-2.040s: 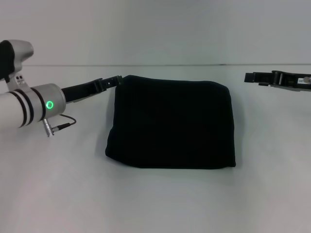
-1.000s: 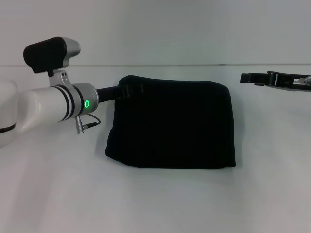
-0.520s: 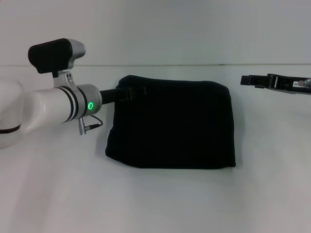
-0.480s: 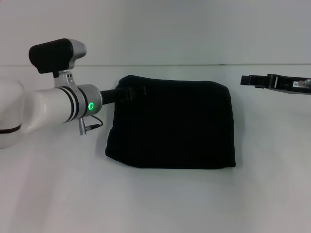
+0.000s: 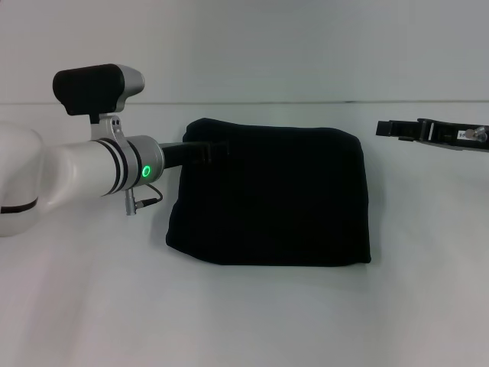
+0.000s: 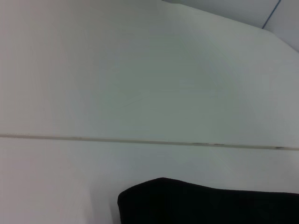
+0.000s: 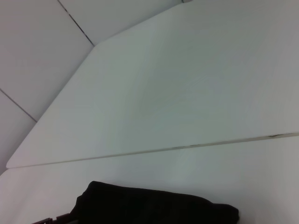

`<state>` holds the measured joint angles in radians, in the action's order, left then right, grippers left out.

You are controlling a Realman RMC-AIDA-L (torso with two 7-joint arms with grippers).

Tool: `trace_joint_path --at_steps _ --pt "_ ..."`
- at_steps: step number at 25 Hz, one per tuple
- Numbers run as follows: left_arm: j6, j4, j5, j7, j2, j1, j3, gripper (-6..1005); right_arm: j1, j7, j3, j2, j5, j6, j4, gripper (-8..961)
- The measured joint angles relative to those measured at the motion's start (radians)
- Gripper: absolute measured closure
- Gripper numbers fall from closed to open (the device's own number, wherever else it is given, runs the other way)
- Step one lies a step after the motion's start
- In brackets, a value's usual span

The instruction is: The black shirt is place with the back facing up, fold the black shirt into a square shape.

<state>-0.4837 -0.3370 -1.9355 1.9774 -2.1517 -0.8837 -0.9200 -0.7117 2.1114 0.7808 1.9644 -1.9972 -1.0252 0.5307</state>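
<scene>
From the head, the black shirt [image 5: 271, 197] lies folded in a block mid-table [image 5: 252, 313]. The left gripper [image 5: 218, 149] sits over its far left corner; I cannot tell its jaws. The right gripper [image 5: 391, 128] hangs far right, apart, jaws unclear. Both wrist views show only the shirt's far edge [image 6: 205, 205] [image 7: 149, 205].

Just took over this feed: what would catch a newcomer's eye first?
The large matte black shirt, folded into a near-square block, lies mid-table. The left gripper on its white arm reaches over the shirt's far left corner. The right gripper sits off the shirt, at the far right.
</scene>
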Motion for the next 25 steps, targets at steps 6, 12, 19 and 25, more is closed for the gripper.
trace_joint_path --at_steps 6,12,19,25 --pt "0.001 0.003 -0.004 -0.005 -0.001 -0.002 0.001 240 0.000 -0.001 -0.003 0.002 0.000 0.001 0.000 326" --pt "0.017 0.003 -0.004 -0.007 0.000 0.000 0.001 471 0.000 -0.001 0.000 0.004 0.000 0.002 0.000 325" --pt "0.021 0.003 0.000 -0.009 0.003 -0.002 0.001 810 -0.001 -0.001 0.001 0.005 0.001 0.014 0.000 325" --pt "0.021 0.003 0.004 -0.009 0.002 0.001 0.006 933 -0.002 -0.001 0.003 0.005 0.000 0.019 0.000 325"
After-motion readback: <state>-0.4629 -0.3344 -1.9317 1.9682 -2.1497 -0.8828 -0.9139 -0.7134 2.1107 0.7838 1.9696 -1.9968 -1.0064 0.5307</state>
